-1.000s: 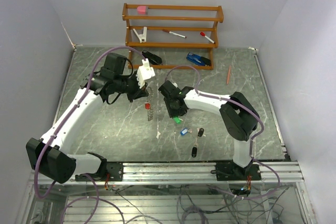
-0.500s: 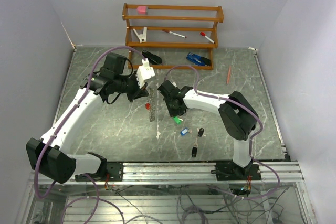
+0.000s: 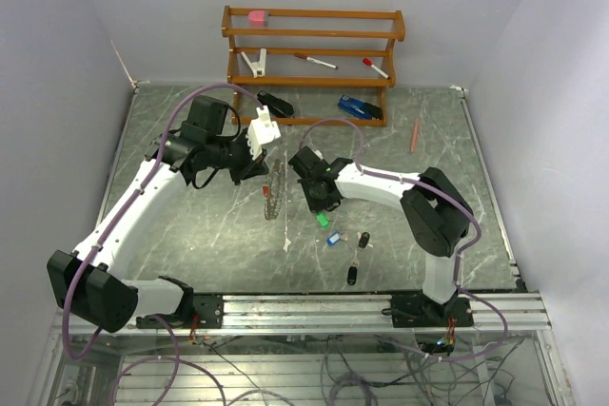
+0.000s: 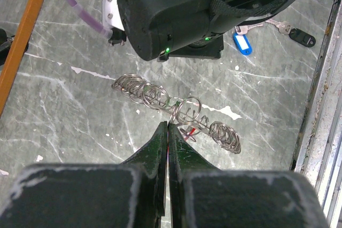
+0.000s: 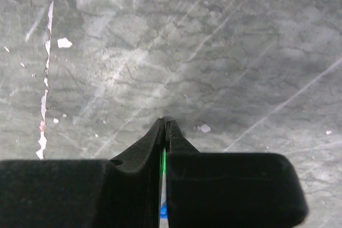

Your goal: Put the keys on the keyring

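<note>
The keyring (image 3: 274, 189), a silvery ring of small coiled loops with a red tag (image 3: 265, 193), hangs from my left gripper (image 3: 265, 168), which is shut on its rim. In the left wrist view the ring (image 4: 155, 97) lies edge-on just past the shut left gripper (image 4: 168, 125). My right gripper (image 3: 318, 203) is shut on the green key (image 3: 323, 220), just right of the ring. In the right wrist view a green sliver (image 5: 163, 159) shows between the closed jaws. The blue key (image 3: 333, 238) and two black keys (image 3: 363, 240) (image 3: 351, 276) lie on the table.
A wooden rack (image 3: 314, 54) at the back holds red-capped markers, a clip and a pink object. A black object (image 3: 275, 104) and a blue object (image 3: 360, 107) lie in the bottom of it. An orange pencil (image 3: 415, 134) lies at the right.
The keyring has turned in my left gripper and shows a wider face from above. My right gripper with the green key has shifted only slightly beside it.
</note>
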